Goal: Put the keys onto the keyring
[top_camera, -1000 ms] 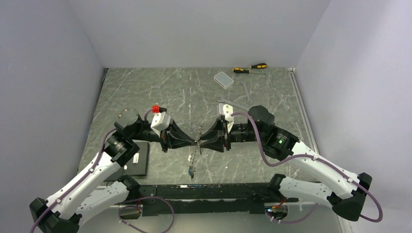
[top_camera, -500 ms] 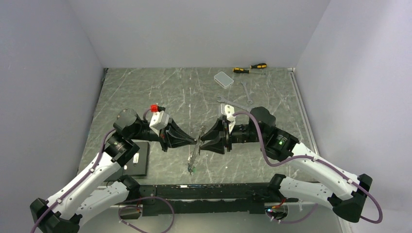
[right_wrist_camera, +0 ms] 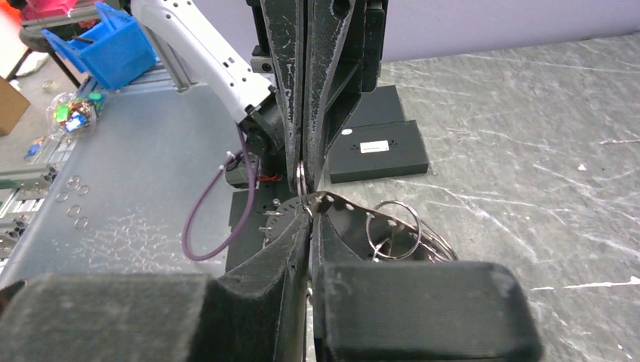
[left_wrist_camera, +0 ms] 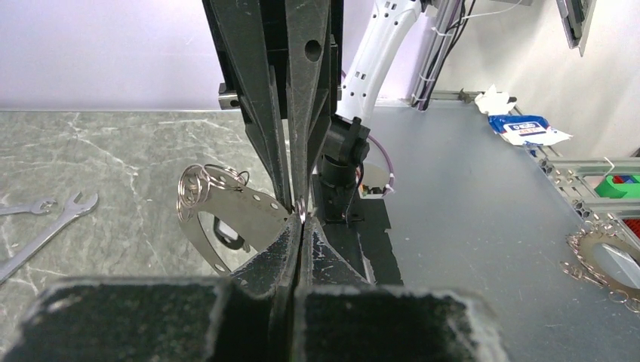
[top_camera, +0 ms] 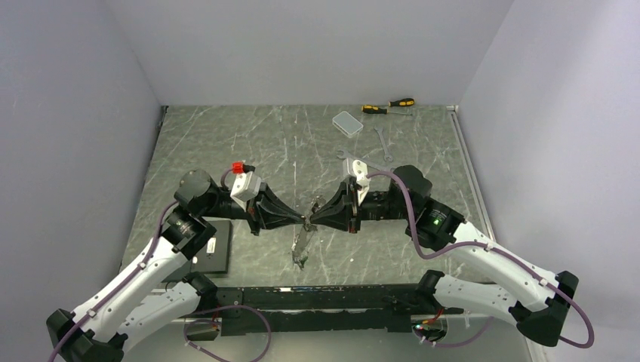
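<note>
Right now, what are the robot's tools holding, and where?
Both hold the keyring. The left tool and right tool pinch one thin wire loop together; the rest hangs below.

Soft, even overhead light, faint shadows on the marbled surface (top_camera: 226, 143), mild sheen, left tool (left_wrist_camera: 299, 220) and right tool (right_wrist_camera: 308, 213) blurred close to lens.

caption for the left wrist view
Left gripper and right gripper meet tip to tip, both pinching the keyring over the table.
</note>
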Available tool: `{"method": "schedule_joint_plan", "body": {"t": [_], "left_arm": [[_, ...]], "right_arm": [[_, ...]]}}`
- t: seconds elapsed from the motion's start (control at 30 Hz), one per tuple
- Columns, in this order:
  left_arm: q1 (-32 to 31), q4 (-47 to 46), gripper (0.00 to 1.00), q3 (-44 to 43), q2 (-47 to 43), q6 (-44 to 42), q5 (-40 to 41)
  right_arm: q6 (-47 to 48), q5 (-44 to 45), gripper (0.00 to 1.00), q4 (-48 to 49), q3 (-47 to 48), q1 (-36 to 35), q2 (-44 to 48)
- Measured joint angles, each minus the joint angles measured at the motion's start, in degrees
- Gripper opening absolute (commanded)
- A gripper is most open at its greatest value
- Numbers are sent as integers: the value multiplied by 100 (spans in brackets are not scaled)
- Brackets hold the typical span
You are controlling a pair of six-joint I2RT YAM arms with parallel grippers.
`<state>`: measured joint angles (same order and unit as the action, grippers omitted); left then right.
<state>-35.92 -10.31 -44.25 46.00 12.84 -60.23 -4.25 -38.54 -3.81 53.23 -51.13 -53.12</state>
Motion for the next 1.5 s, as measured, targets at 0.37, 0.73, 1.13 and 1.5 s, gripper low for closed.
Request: {"method": "schedule_joint_plan", "body": {"t": [0.37, 0.73, 1.13, 1.5], "left_arm": [[4, -256, 0, 92, -52, 146, 2], [4, -726, 0, 166, -52, 428, 0], [4, -1008, 0, 186, 42, 592, -55], [4, -1497, 0, 216, 101, 894, -57]], "right_arm": [[-46, -39, 0, 81, -118, 7, 0], [-225, -173, 0, 326, -160, 7, -7], [-671, -223, 28, 214, 7, 7, -37], [-649, -94, 53, 127, -203, 7, 533]]}}
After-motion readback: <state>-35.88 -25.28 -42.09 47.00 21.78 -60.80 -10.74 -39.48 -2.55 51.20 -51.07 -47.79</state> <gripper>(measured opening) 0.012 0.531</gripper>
